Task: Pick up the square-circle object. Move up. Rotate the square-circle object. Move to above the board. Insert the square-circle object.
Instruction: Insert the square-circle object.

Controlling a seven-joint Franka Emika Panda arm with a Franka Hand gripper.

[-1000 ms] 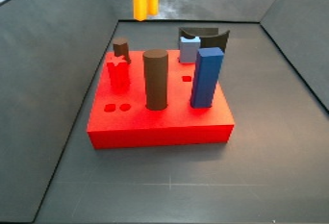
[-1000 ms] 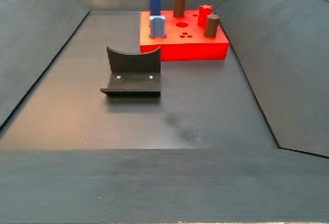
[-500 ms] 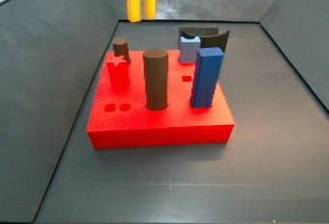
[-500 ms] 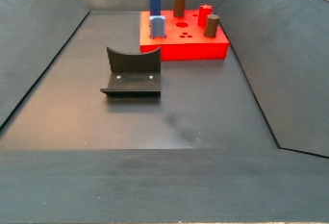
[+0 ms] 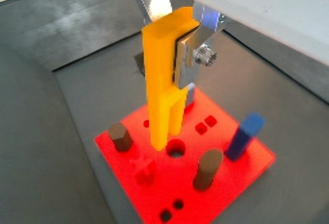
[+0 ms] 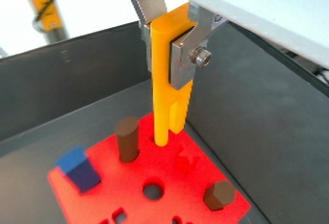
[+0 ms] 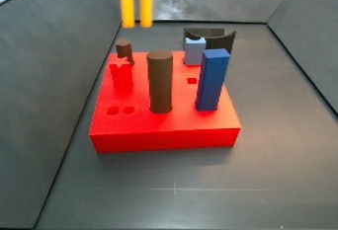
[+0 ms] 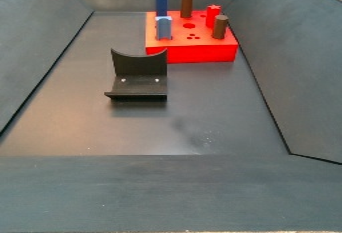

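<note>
The square-circle object [image 5: 164, 79] hangs upright in a wrist view, its upper end clamped between the silver fingers [image 5: 190, 47] of the gripper [image 5: 174, 31], which is closed on it; its two orange-yellow legs point down from the gripper toward the board [image 5: 244, 170], and their tips show against the red top near a round hole [image 5: 176, 149]. Below the gripper on that slab stand a blue square post [image 5: 244, 136], a dark brown cylinder [image 5: 207, 169], a short brown peg [image 5: 119, 136] and a small red star peg [image 5: 144, 173]. In a wrist view from the opposite side, the gripper [image 6: 171, 31] again grips the square-circle object [image 6: 170, 84] at its top, a finger plate [image 6: 193, 47] pressed flat to its side; the legs end above the board [image 6: 193, 175], with the brown cylinder [image 6: 126, 139] just beside them, the blue post [image 6: 80, 169] farther off and a short brown peg [image 6: 220, 195] near the slab's edge. In a side view only the two legs of the square-circle object [image 7: 134, 1] show, reaching down from the frame's upper edge, well above the board [image 7: 165, 125] and apart from it; the gripper itself is out of sight, and the fixture [image 7: 209, 37] stands behind the slab. In a side view from across the floor, the fixture [image 8: 136, 75] sits in front of the board [image 8: 194, 39]; neither gripper nor piece is visible there.
</note>
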